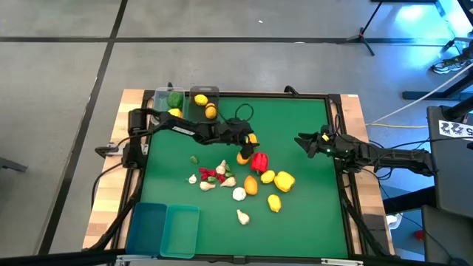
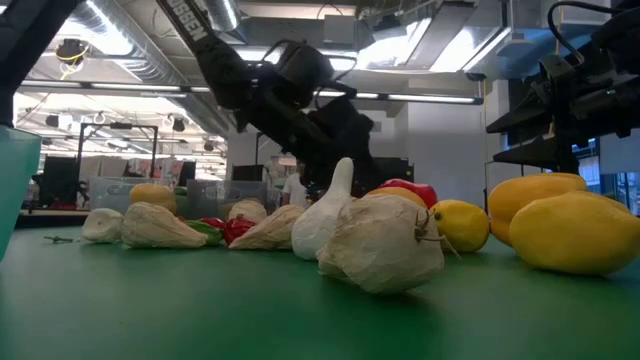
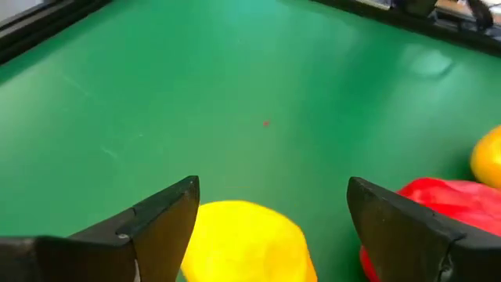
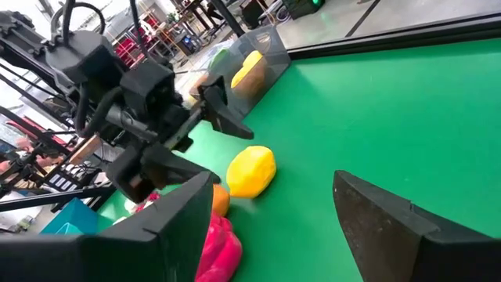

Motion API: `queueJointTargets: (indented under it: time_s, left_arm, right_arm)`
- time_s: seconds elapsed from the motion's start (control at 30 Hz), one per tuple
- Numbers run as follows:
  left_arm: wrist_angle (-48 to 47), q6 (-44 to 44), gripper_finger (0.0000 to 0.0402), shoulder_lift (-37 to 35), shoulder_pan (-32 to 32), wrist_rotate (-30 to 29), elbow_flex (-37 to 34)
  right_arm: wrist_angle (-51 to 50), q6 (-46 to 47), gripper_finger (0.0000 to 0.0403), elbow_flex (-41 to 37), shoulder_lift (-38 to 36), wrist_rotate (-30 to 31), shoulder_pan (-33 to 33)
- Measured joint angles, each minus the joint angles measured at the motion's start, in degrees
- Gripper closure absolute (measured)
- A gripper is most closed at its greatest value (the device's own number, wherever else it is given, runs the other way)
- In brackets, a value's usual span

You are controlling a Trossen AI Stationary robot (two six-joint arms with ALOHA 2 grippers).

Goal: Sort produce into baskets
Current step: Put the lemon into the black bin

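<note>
- Lemon: lay on counter between the spread fingers of left claw, ungripped.
- Right claw: open, empty, well apart.

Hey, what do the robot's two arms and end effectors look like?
Both arms are black and jointed, with dark cables looping off them. The left end effector has two flat, wedge-shaped dark fingers. The right end effector has the same broad, tapered dark fingers, and a small green light shows beside it on the wrist.
</note>
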Motion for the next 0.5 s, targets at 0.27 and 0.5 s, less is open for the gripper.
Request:
queueJointTargets:
  time_s: [0.27,0.5]
  left_arm:
    - [-5.12,-0.39,0.0081,3.64,-0.38,-3.18,3.12]
    - [-8.39,-1.26,0.0081,3.53,-0.42,-3.43,3.28]
  right_arm:
    - [0.00,0.42,0.0142,0.00,-0.02,-0.02,-0.02]
    - [-0.02,0.39,0.0142,0.00,-0.02,-0.04,0.00]
